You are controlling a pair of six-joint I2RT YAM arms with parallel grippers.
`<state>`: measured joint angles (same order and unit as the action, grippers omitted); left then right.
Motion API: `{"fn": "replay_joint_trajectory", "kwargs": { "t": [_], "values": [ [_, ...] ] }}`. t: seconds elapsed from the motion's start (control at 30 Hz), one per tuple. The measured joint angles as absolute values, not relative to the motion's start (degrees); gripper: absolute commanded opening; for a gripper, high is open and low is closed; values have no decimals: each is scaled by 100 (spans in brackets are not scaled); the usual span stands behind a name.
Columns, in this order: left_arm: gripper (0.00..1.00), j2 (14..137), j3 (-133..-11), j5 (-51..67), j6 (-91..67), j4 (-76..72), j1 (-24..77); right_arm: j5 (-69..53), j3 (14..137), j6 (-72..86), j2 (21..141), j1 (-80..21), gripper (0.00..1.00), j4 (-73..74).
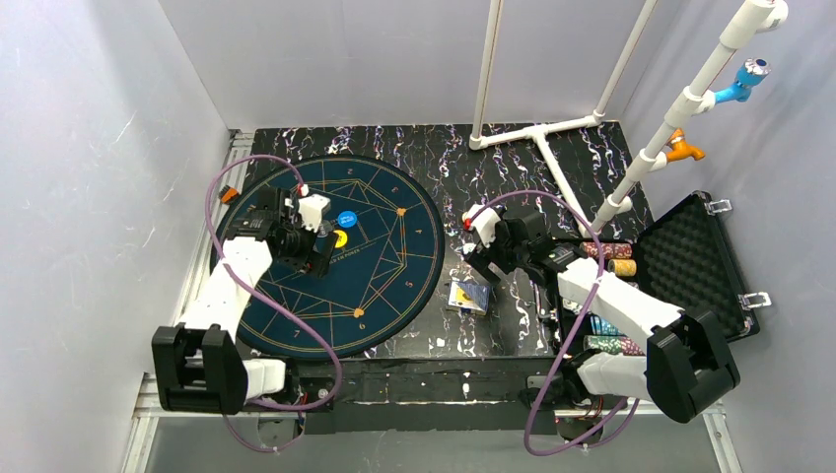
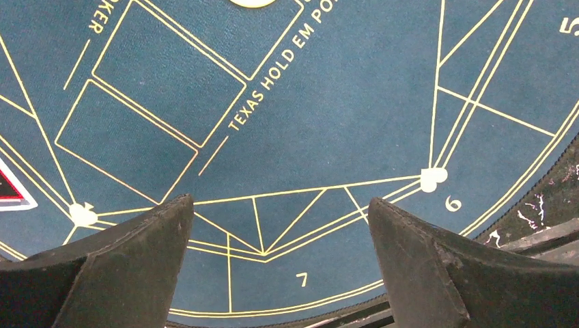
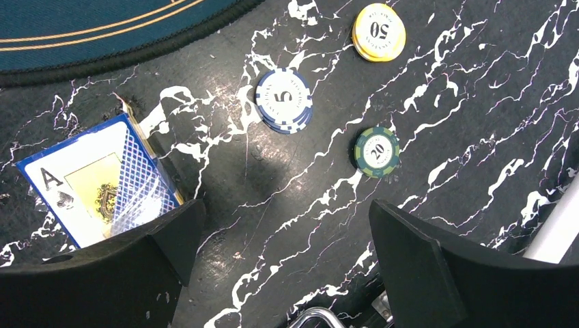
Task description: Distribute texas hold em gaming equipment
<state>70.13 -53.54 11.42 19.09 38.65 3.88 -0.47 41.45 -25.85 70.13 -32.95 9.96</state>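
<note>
Overhead, the big round dark-blue mat (image 1: 335,251), a felt-like cloth printed with thin gold lines, seat numbers and the words "TEXAS HOLD EM", lies on the black worktop (image 1: 552,148) with its white marble veining. The left fingers (image 2: 130,260), two black wedge-shaped pads with scuffed matte faces, hang above the mat. They are spread wide, with only bare cloth between them. Near the mat's centre lie a blue button disc (image 1: 347,219) and a yellow button disc (image 1: 340,238), both flat and round and close together.

Off the mat's right edge, the right fingers (image 3: 437,273) are also wide apart above the worktop and grip nothing. Just beside the mat's rim lies a pack of playing cards (image 3: 102,181), a glossy rectangle showing an ace of spades and a blue lattice pattern. Farther from the mat than the pack sit a short stack of blue 5 chips (image 3: 284,100), a short stack of yellow 50 chips (image 3: 379,31) and a green 20 chip (image 3: 377,151). All are round with striped edges, lying flat and apart from one another. Well to the mat's right, the black case (image 1: 700,266) lies open, showing its bumpy foam lining.
</note>
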Motion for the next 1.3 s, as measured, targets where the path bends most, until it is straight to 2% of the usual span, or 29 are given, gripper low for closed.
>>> {"fn": "replay_joint_trajectory", "kwargs": {
  "t": [0.37, 0.53, 0.73, 1.03, 1.3],
  "values": [
    [99, 8969, -6971, 1129, 1772, 3708, 399, 25, 4147, -2648, 7148, -3269, 100, 1059],
    [90, 9867, -7642, 803, 1461, 3498, 403, 47, 4147, -2753, 7175, -3258, 100, 1061],
    [78, 10350, -7843, 377, 1017, 3262, 405, 45, 4156, -2893, 7286, -3227, 100, 1258],
    [76, 10785, -7918, 211, 742, 3000, 405, 45, 4156, -3030, 7286, -3221, 100, 1354],
    [66, 10879, -7907, 187, 679, 2823, 427, -34, 4156, -3046, 7288, -3199, 100, 1356]
  ]
}}
